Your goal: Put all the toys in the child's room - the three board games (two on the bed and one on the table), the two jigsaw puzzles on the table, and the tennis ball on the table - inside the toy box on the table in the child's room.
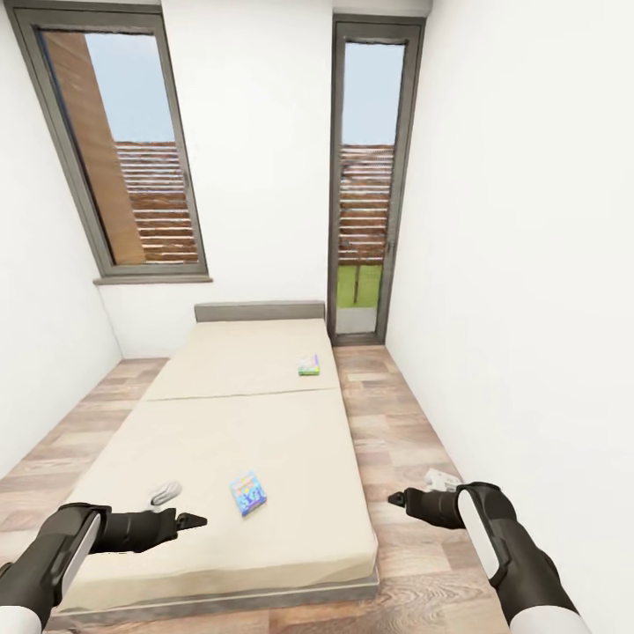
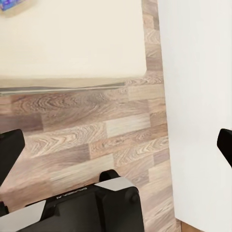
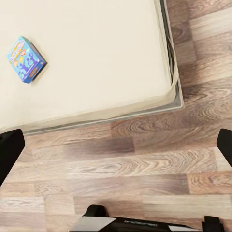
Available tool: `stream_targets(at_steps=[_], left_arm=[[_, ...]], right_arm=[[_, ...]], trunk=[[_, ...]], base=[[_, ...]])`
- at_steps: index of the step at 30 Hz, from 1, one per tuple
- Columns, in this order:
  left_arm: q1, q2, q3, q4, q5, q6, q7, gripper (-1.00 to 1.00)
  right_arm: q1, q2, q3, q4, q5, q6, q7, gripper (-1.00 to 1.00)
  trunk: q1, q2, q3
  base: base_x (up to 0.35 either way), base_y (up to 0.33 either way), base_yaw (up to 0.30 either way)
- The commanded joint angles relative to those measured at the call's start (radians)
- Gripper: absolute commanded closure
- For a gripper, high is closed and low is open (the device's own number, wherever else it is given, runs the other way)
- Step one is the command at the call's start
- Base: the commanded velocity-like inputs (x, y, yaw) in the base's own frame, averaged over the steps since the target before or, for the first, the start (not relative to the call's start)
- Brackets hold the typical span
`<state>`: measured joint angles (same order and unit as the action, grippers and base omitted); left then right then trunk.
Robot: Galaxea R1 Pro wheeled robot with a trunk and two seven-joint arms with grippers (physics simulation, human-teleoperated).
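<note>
The bed (image 1: pixel 220 423) with its beige cover lies ahead of me, its foot end nearest. Two board games rest on it. A blue box (image 1: pixel 248 492) lies near the foot end and appears again in the right wrist view (image 3: pixel 26 59). A green-edged box (image 1: pixel 308 364) lies by the bed's far right side. My left gripper (image 1: pixel 198 521) hovers open above the floor in front of the bed's foot end, left of the blue box. To the right, my right gripper (image 1: pixel 396 499) hangs open above the floor beside the bed. The table, toy box, jigsaw puzzles and tennis ball are out of view.
Wood plank floor (image 1: pixel 396 423) runs in a narrow strip between the bed and the white right wall (image 1: pixel 528 308). Another strip lies on the bed's left. Two tall grey-framed windows (image 1: pixel 365 176) stand in the far wall behind the grey headboard (image 1: pixel 260 311).
</note>
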<state>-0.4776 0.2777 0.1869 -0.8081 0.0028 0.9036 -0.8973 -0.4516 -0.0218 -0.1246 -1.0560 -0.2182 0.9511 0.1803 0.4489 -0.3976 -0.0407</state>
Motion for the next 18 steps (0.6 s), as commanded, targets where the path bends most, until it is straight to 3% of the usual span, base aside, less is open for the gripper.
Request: stream_targets(at_steps=[1, 18], left_arm=[[-0.001, 0.000, 0.002, 0.000, 0.000, 0.008, -0.003, -1.00], [-0.001, 0.000, 0.001, 0.000, 0.000, 0.008, -0.003, -1.00]], right_arm=[[-0.001, 0.000, -0.002, 0.001, 0.003, 0.005, 0.005, -1.00], [-0.001, -0.001, 0.001, 0.008, 0.008, 0.005, 0.007, -1.00]], trunk=[[0.001, -0.002, -0.004], [0.001, -0.002, -0.032]], base=[[0.248, 0.040, 0.000], [0.275, 0.008, 0.000]])
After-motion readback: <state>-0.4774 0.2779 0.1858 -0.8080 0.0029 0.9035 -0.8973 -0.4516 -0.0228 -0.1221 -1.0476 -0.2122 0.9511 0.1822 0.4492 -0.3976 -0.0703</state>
